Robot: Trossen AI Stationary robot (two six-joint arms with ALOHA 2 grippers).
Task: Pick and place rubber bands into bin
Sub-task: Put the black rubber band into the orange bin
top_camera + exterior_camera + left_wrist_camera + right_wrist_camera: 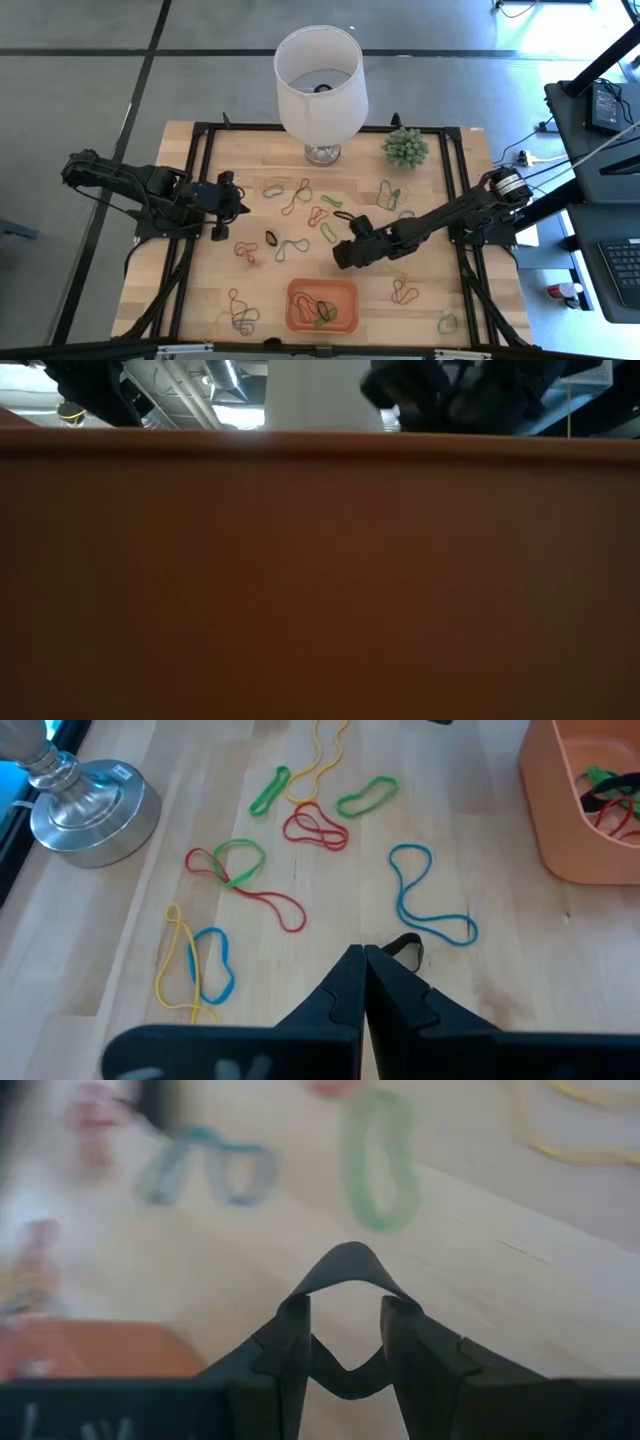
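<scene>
Right pincer (343, 1315) is up off the table (460, 300) just above and to the right of the bin (348, 290), fingers pinching a black band (345, 1272) that arches between the tips, so this looks like the carry step, a band in transit. Bin already holds a few bands (318, 310); plenty more lie scattered over the table beyond it, toward the lamp (320, 80). Next move, I'd say: swing over the bin's opening, then let go low enough that the band drops inside. Left pincer (364, 965) waits well left of the bin, fingers pressed together, apparently empty, though a dark loop by its tips is hard to read.
</scene>
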